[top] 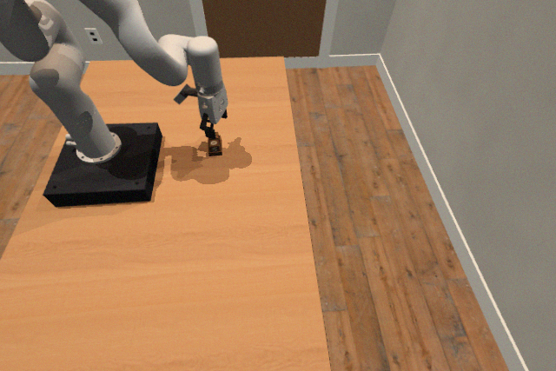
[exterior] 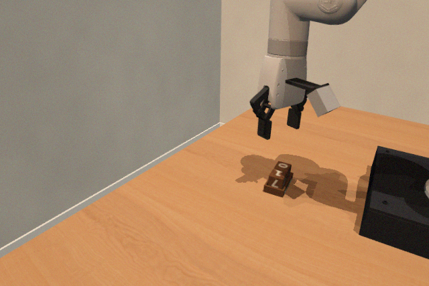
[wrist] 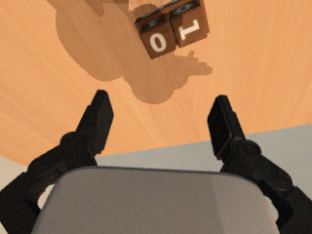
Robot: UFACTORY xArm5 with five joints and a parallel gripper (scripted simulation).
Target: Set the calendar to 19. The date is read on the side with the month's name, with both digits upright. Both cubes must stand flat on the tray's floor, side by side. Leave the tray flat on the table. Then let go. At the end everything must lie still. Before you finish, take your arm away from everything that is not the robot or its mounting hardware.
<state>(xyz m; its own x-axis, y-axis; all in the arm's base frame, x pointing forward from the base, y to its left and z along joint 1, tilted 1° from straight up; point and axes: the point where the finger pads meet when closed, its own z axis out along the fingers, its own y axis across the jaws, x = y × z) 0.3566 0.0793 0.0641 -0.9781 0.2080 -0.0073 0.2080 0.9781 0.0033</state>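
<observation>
The small brown calendar tray (exterior: 274, 191) (top: 215, 153) stands flat on the wooden table (top: 179, 268) (exterior: 173, 224). Two brown cubes stand side by side in it. Their top faces show a white 0 and a white 1: the 0 cube (exterior: 283, 166) (wrist: 157, 42) lies farther from the exterior camera, the 1 cube (exterior: 276, 182) (wrist: 189, 29) nearer to it. The side with the month's name is not readable in any view. My gripper (exterior: 279, 129) (top: 212, 129) (wrist: 161, 104) is open and empty. It hangs well above the cubes, which sit at the top of the wrist view, ahead of the fingers.
The arm's black base block (top: 102, 164) (exterior: 398, 199) stands close beside the calendar. The table's right edge (top: 300, 178) drops to a plank floor (top: 381, 223). A grey wall (exterior: 104, 68) runs along the table's left side in the exterior view.
</observation>
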